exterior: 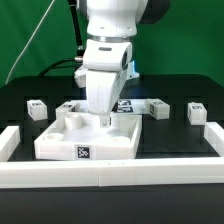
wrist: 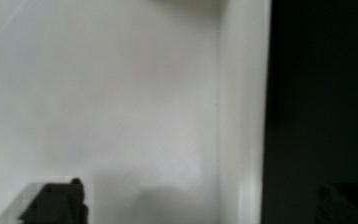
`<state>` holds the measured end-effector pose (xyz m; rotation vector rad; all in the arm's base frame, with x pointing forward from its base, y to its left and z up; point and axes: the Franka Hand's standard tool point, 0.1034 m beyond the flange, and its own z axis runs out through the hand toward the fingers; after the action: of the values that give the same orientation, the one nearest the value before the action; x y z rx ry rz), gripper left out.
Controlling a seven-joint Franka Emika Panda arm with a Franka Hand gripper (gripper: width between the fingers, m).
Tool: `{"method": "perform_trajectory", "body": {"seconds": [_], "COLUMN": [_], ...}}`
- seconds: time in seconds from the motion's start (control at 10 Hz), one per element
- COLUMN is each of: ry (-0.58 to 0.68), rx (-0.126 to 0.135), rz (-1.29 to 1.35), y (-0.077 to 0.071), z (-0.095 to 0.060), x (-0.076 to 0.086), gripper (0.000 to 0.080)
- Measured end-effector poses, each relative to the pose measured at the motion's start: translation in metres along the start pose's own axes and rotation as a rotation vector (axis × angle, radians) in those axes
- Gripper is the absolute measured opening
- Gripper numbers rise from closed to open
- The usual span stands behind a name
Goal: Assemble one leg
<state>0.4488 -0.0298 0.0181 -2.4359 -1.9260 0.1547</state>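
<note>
Several small white legs with marker tags lie on the black table behind the tray-like piece: two at the exterior view's left (exterior: pixel 37 109) (exterior: pixel 68 108) and two at its right (exterior: pixel 160 108) (exterior: pixel 197 112). My gripper (exterior: pixel 105 120) is down low over the back part of the large white square tray-like piece (exterior: pixel 60 148), and no leg is in it. In the wrist view the gripper (wrist: pixel 201 205) is open. Its dark fingertips (wrist: pixel 55 204) stand wide apart, very close over the white piece (wrist: pixel 123 100), whose edge meets the black table (wrist: pixel 318 90).
A low white rail (exterior: pixel 110 172) runs along the front, with side pieces at the exterior view's left (exterior: pixel 10 140) and right (exterior: pixel 212 135). The marker board (exterior: pixel 128 104) lies behind the gripper. A green backdrop stands behind the table.
</note>
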Motion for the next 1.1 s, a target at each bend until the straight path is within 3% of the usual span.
{"method": "perform_trajectory", "body": {"seconds": [0.2,0.4,0.5,0.6,0.7,1.1], "ry": [0.0,0.0,0.0,0.0,0.0,0.0], "rx": [0.001,0.001,0.001,0.002,0.002,0.001], "rz": [0.0,0.0,0.0,0.0,0.0,0.0], "y": [-0.0004,-0.0005,-0.0005,-0.0007,-0.0007,-0.0006], "z": [0.0009,0.0009,0.0009,0.0011,0.001,0.0009], "x": [0.0001,0.0001,0.0001,0.0001,0.0,0.0], "gripper": [0.065,0.038,0.038,0.0178,0.0065,0.0057]}}
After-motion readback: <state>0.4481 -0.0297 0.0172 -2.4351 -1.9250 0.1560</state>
